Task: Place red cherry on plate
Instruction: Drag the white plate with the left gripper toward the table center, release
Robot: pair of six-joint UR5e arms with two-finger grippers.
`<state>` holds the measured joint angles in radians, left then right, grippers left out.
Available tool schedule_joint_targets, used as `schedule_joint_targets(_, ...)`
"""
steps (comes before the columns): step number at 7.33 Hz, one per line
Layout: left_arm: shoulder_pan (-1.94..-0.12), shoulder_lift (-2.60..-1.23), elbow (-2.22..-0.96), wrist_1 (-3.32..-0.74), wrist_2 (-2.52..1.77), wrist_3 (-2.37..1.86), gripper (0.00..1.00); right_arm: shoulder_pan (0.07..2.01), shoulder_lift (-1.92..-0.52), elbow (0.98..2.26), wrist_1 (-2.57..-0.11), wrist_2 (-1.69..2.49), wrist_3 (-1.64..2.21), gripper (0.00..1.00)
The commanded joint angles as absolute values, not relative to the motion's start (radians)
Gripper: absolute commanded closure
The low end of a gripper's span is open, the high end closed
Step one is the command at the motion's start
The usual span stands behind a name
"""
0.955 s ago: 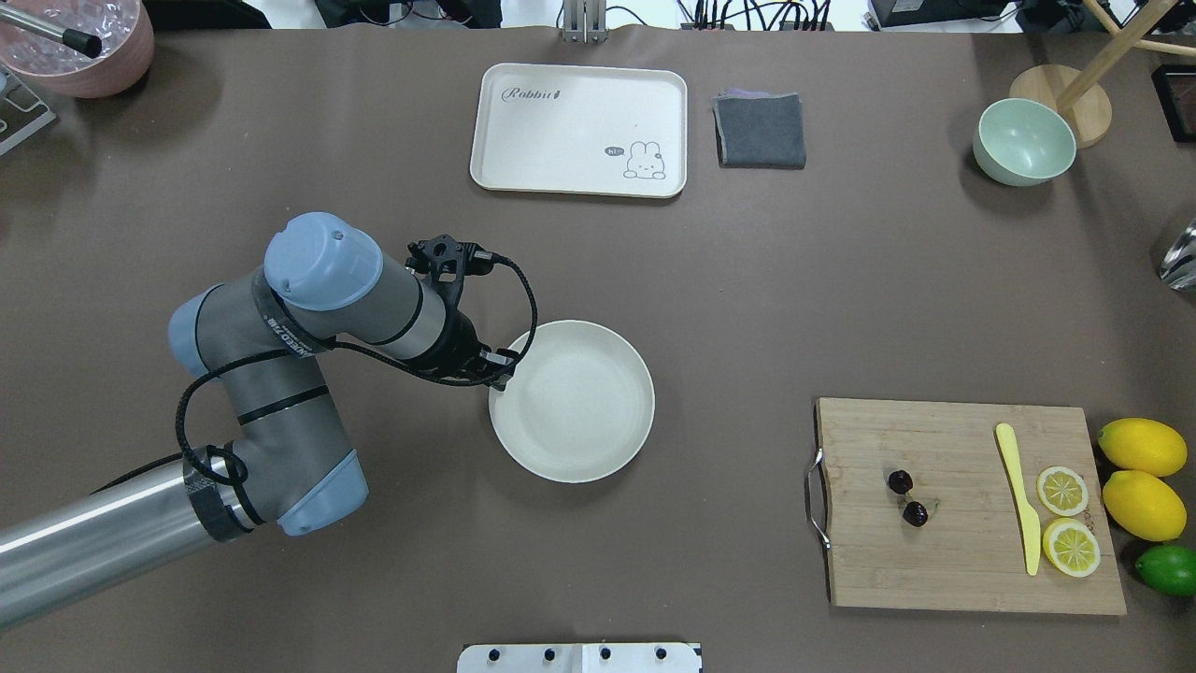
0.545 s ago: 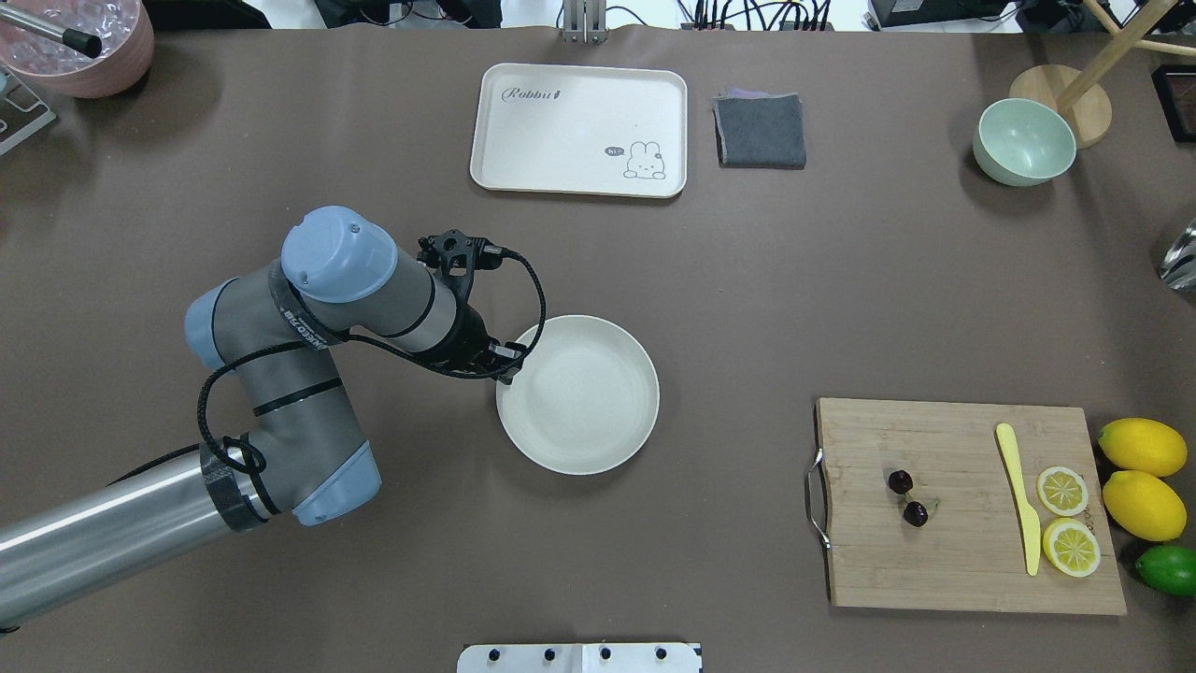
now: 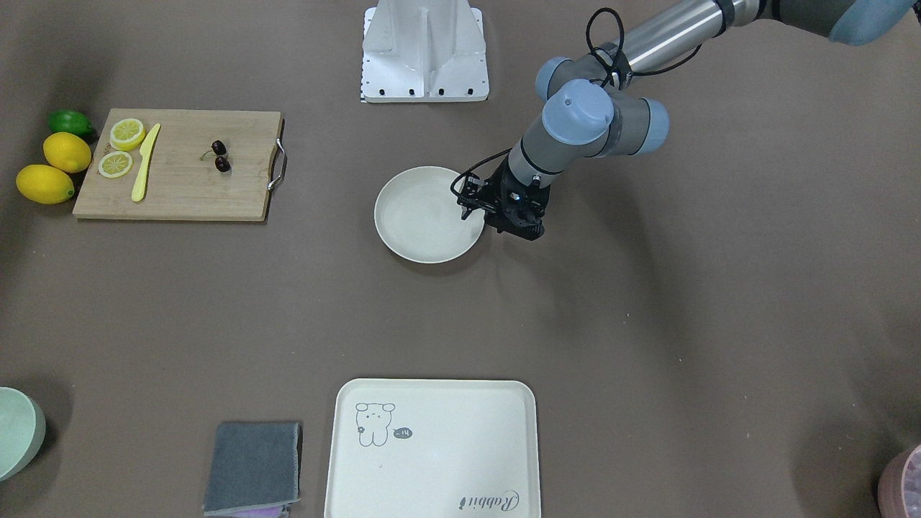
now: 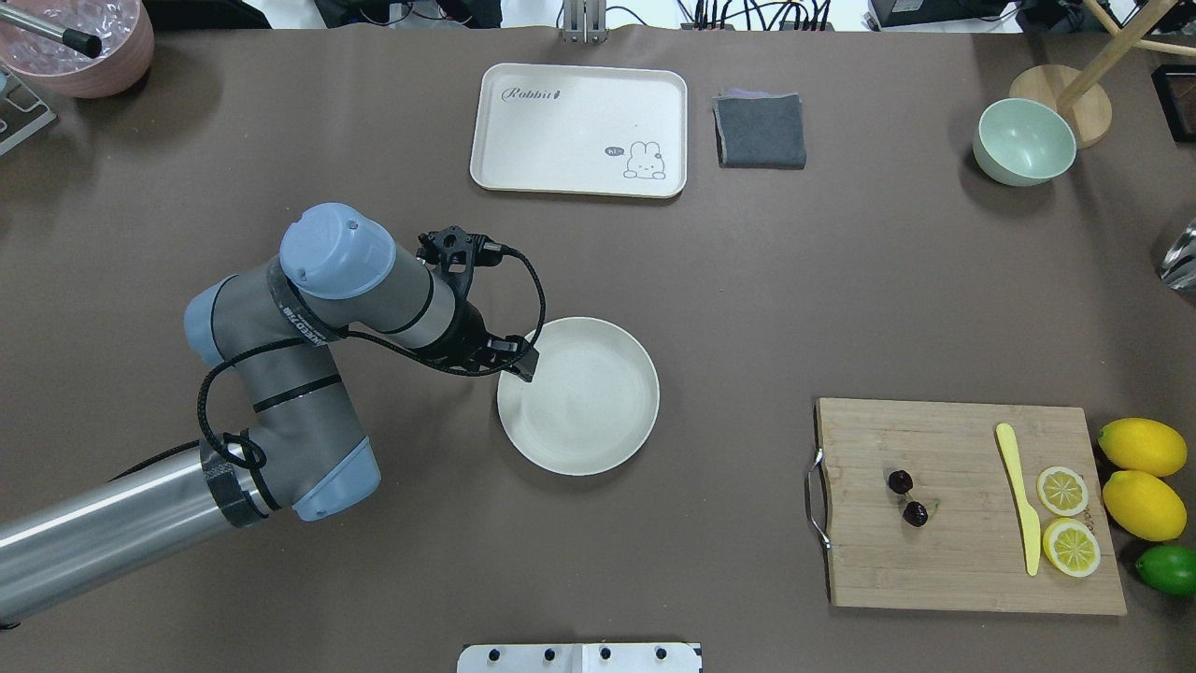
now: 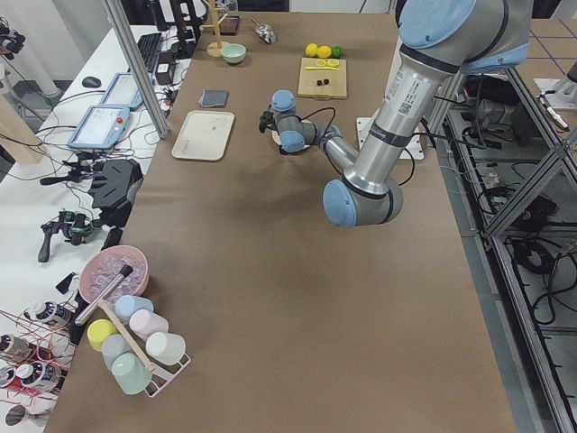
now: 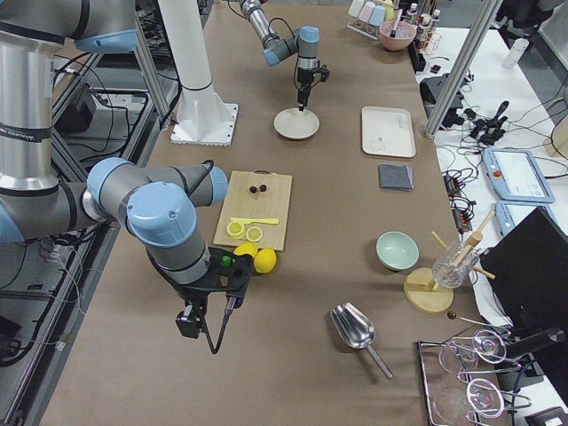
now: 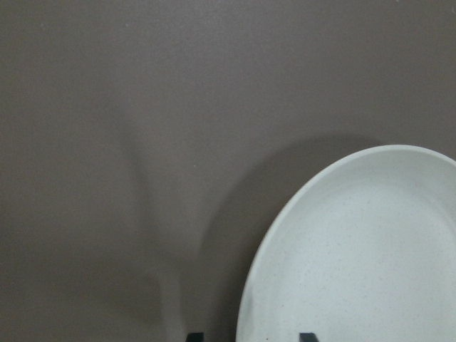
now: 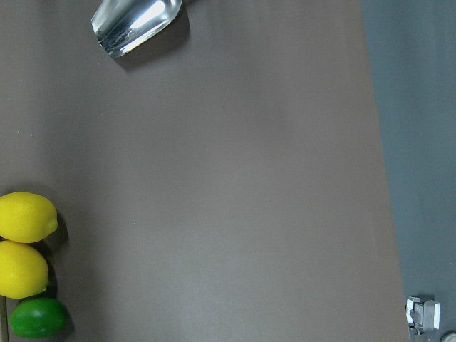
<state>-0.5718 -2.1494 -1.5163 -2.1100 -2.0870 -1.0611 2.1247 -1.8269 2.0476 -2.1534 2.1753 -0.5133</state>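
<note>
The red cherry, a dark pair joined by thin stems, lies on the wooden cutting board at the right; it also shows in the front view. The cream plate sits at mid-table. My left gripper hovers at the plate's left rim. In the left wrist view its tips stand apart with the plate's rim between them, open. My right gripper shows only in the right exterior view, over the table's right end. It is empty; I cannot tell whether it is open or closed.
On the board lie a yellow knife and two lemon slices. Two lemons and a lime sit beside it. A rabbit tray, grey cloth and mint bowl line the far side.
The left gripper and the plate shifted slightly right and away, then the plate stayed put. One finger now reaches further over the plate's rim.
</note>
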Motion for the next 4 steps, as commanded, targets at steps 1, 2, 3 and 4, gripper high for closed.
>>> schedule_joint_targets(1, -0.630, -2.138, -1.531, -2.109, -2.135, -1.034, 0.02, 2.123, -1.821, 2.048, -2.155, 2.177, -0.514, 0.00)
schedule_joint_targets(2, -0.705, -2.103, -1.555, -2.105, -2.237, -0.997, 0.02, 2.108, -1.794, 2.046, -2.193, 2.181, -0.512, 0.00)
schedule_joint_targets(3, -0.801, -2.032, -1.599, -2.105, -2.338, -0.929, 0.02, 2.102, -1.745, 2.049, -2.256, 2.190, -0.512, 0.00)
schedule_joint_targets(4, -0.904, -1.931, -1.644, -2.105, -2.438, -0.822, 0.02, 2.074, -1.715, 2.072, -2.299, 2.197, -0.508, 0.00)
